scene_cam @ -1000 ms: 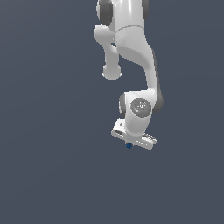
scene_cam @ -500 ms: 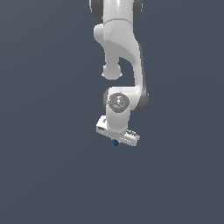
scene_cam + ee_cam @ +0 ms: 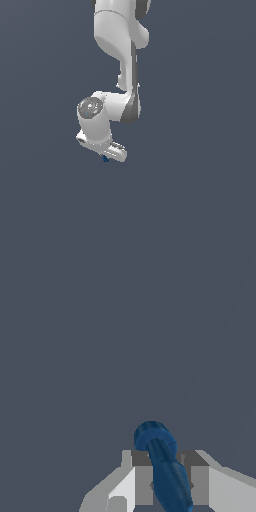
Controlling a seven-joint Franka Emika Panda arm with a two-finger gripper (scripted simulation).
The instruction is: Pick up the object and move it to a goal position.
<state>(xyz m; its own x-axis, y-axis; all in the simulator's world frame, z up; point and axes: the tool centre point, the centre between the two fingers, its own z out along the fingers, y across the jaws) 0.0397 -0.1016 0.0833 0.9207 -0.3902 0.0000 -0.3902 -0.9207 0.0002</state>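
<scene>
The white two-fingered gripper on the white Panda arm is closed narrowly around the dark blue, elongated object with a rounded cap, which sits pinched between the 2 grey fingers and pokes out just below the gripper. The risk from here is a slip: the object looks smooth and is held along a slim shaft, so a quick swing or a slight loosening could let it twist or drop. No goal marker shows anywhere, the arm's base is cut off, and the exterior view shows the object only as a speck, so its tilt is probably unreadable there.
</scene>
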